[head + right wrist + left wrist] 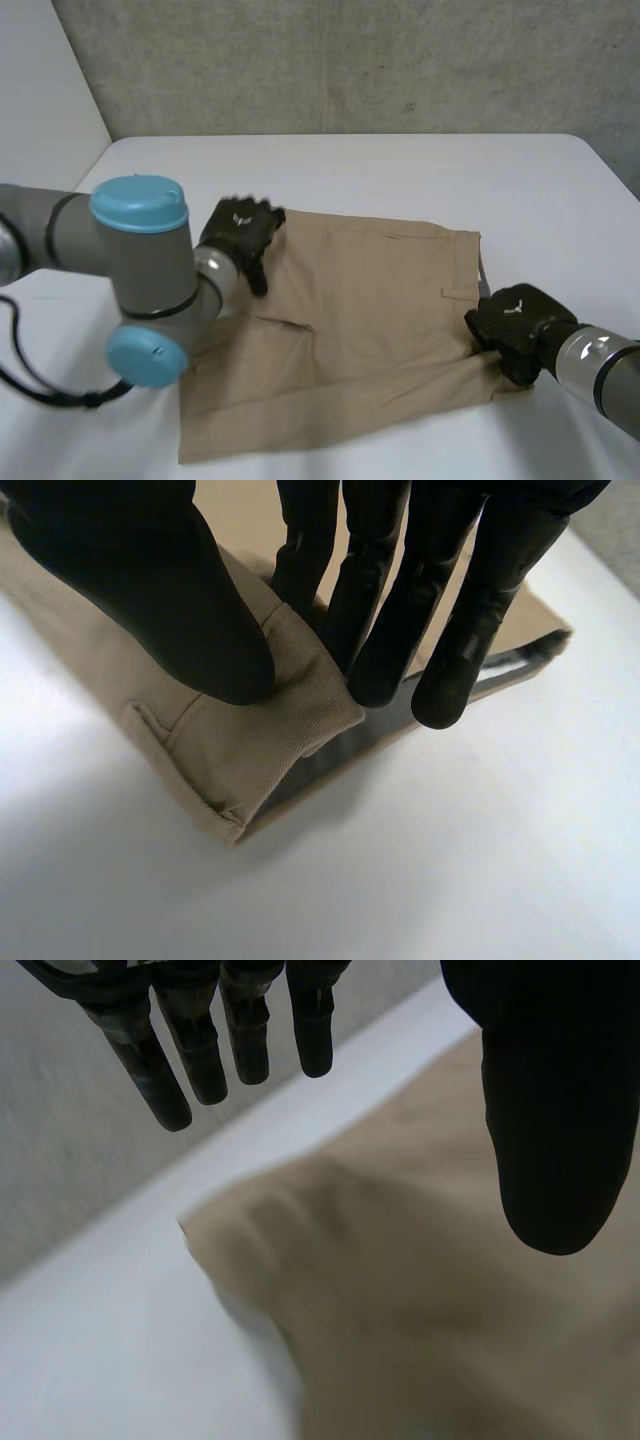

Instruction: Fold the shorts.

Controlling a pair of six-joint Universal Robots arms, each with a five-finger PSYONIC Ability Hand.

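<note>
Tan shorts (370, 320) lie on your counter (400, 170); your right hand (510, 320) pinches the waistband (300, 690), seemingly to lift it, while your left hand (240, 232) hovers open-fingered over a leg hem (215, 1235).

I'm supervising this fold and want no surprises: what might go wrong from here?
The right hand pinches only the upper layer of the waistband; lifting may open the shorts instead of folding them. The left hand hangs open over the leg corner, gripping nothing, so they may drag askew.

White table (400, 165), tan shorts (370, 320) spread flat — waistband rightward
</note>
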